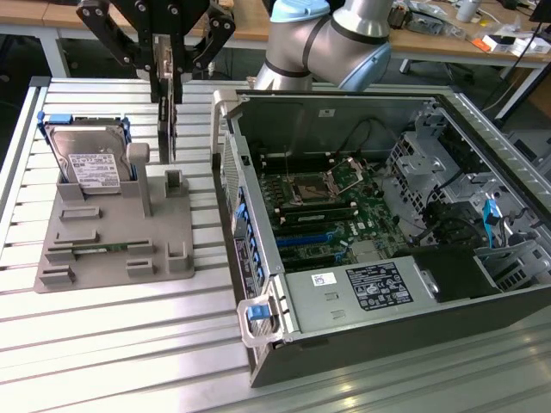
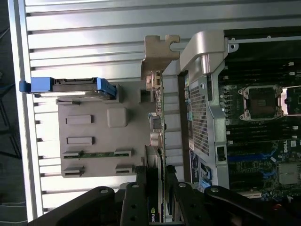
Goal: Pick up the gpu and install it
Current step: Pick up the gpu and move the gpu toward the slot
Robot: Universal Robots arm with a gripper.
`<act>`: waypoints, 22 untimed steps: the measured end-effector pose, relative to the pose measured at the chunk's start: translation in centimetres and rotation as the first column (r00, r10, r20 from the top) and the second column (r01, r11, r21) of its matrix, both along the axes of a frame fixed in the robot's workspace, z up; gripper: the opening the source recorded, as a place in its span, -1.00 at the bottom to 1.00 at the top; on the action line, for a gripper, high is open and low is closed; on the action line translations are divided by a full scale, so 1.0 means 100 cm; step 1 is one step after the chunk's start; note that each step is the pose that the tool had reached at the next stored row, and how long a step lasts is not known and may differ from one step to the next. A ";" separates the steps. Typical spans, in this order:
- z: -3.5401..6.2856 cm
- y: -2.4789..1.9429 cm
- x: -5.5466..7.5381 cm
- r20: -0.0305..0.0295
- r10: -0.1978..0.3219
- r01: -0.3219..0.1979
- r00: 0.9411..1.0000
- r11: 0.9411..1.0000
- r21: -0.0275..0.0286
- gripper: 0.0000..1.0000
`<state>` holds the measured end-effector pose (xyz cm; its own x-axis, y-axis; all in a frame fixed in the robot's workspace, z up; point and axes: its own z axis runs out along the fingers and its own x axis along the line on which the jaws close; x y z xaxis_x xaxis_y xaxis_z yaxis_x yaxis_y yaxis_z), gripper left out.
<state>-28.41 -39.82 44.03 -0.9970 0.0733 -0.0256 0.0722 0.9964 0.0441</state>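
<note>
gpu (image 1: 169,129) is in the gripper (image 1: 166,69), fingers clamped narrow on both faces, card hanging straight down below them, edge-on to the exterior camera. In the wrist view the card (image 2: 158,122) runs away from the fingers (image 2: 141,188), with its silver bracket (image 2: 160,52) at the end farthest from the gripper (image 2: 156,181). I can make out a logo on the card right at the grip.

The card's lower end hangs in the air, clear of the posts of the grey fixture (image 1: 172,232).

On the fixture (image 2: 99,136), to one side of the gripper: hard drive (image 1: 90,163) standing upright in a blue-tabbed holder, and a memory stick (image 1: 99,249) lying flat in a slot.

On the gripper's other side, close by: open PC case (image 1: 362,103). Inside it are a motherboard (image 1: 344,215) with a bare CPU socket (image 1: 323,182), blue slots and a labelled power supply (image 1: 362,288).

Both fixture and case sit on the slatted table (image 1: 112,344).

Hard to read: the card's faces, since I only get its edge. The gripper's upper part and the arm (image 1: 336,43) are cut off by the frame edge.
</note>
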 end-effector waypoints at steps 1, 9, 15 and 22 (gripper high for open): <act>0.0022 0.0000 0.000 0.000 0.000 0.000 1.000 1.000 0.000 -0.47; 0.0212 0.0000 0.000 0.000 0.000 0.000 1.000 1.000 0.000 -0.47; 0.0318 0.0000 0.000 0.000 0.000 0.000 1.000 1.000 0.000 -0.47; 0.0442 0.0000 0.000 0.000 0.000 0.000 1.000 1.000 0.000 -0.47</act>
